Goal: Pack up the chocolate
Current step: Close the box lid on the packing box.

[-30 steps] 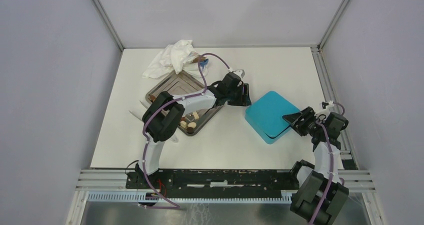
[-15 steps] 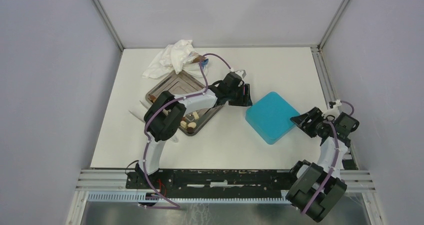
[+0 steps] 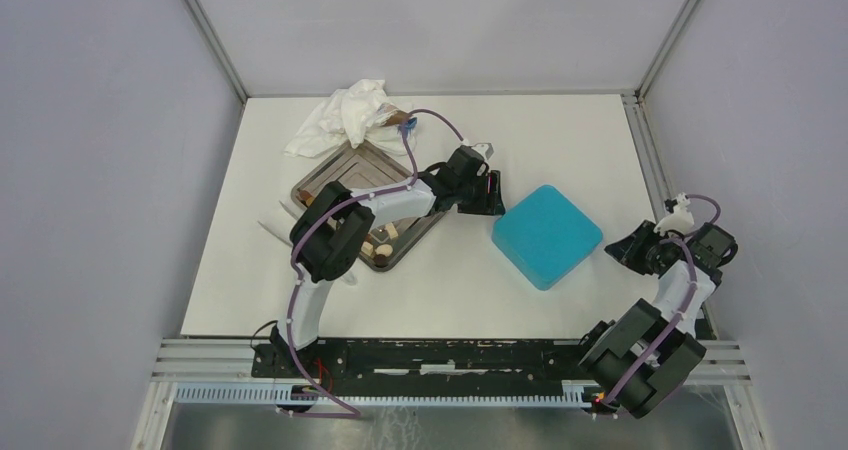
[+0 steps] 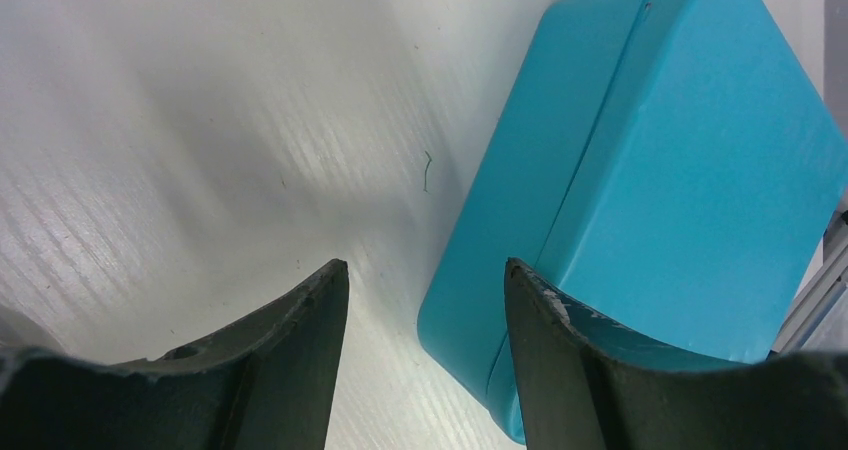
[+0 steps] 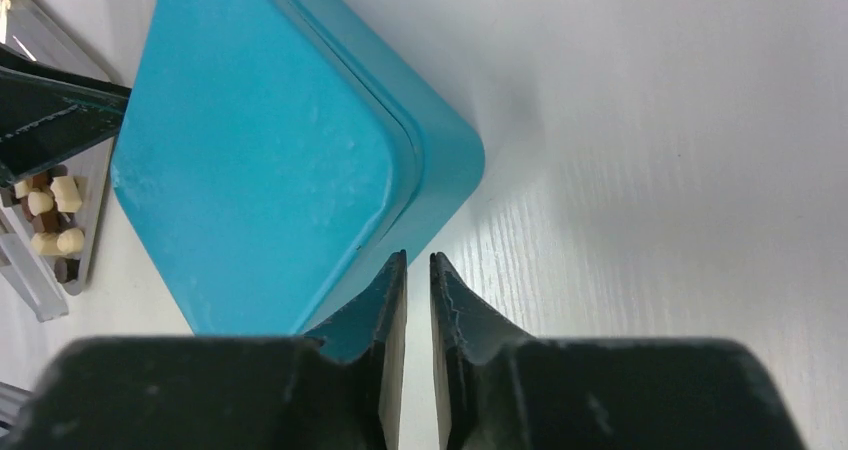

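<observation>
Backed off the teal box (image 3: 546,234), my right gripper (image 5: 418,262) sits nearly closed, empty; I'd brace the box with the open left gripper (image 4: 425,270).

The left arm stretched forward and rightward, the left pincer (image 4: 425,270) standing open. The right arm folded outward, the right pincer (image 5: 418,260) almost closed, gripping nothing.

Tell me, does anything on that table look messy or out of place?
Mostly the crumpled white cloth at the far left, bunched by the metal tray's far corner. The chocolate sits clustered in the tray's near corner, and the closed teal box lies cornerwise to the table edges.
</observation>
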You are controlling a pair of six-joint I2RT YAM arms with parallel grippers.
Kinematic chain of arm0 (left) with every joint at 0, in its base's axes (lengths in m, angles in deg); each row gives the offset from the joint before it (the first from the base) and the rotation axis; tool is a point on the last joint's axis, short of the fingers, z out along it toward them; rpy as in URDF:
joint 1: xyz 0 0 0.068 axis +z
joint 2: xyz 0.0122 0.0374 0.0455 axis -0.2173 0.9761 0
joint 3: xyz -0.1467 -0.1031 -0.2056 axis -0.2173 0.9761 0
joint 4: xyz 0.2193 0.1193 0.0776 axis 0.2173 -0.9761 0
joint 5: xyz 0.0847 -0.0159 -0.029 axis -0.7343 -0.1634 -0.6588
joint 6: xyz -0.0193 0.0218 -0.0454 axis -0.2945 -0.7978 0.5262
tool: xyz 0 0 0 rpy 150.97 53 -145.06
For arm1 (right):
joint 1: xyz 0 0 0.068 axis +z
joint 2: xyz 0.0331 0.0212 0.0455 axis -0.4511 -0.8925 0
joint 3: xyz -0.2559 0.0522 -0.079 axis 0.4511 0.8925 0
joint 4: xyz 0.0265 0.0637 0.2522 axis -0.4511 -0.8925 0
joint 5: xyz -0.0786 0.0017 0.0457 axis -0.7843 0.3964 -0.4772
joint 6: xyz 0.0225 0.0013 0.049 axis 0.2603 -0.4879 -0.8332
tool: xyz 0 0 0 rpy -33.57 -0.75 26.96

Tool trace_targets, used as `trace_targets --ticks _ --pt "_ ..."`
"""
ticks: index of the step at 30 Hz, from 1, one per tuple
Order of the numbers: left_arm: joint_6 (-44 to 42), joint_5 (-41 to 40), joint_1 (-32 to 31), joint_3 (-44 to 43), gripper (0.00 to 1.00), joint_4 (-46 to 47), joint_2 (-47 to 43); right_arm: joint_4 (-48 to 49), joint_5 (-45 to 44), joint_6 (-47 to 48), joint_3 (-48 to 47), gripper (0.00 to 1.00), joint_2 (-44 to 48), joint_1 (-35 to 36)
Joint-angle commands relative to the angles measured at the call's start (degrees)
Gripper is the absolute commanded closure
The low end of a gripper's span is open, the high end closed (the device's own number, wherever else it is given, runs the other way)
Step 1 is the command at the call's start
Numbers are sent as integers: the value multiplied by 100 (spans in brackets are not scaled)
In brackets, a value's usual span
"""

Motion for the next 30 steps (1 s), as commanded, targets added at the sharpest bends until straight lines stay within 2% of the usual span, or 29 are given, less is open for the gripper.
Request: trace_targets --ticks 1,7,12,15,20,23,24,27,30 --pt "-141 256 -47 -198 35 108 40 192 -266 429 -242 86 -179 -11" --pt "-158 283 -49 -147 35 143 -13 137 -341 458 -425 86 -696 8" --pt "-148 95 -47 -90 35 184 -99 147 -124 798 -856 81 -692 3" --pt "-106 -308 -9 107 33 289 -419 -86 577 1763 -1308 71 -569 1" --pt "-148 -1007 68 481 26 399 -1287 -846 1604 3515 -1814 21 -486 305" --pt "-221 -1299 80 827 25 489 -1891 -757 1407 3730 -1897 6 -540 939" --pt "-228 -1309 80 990 25 519 -2119 -666 1264 3721 -1918 3 -592 1214" --pt "-127 -986 80 1613 28 670 -2770 -451 897 3545 -2120 2 -937 1784" --pt "409 -263 59 2711 35 1388 -3475 -424 639 3429 -2509 2 -1449 2020"
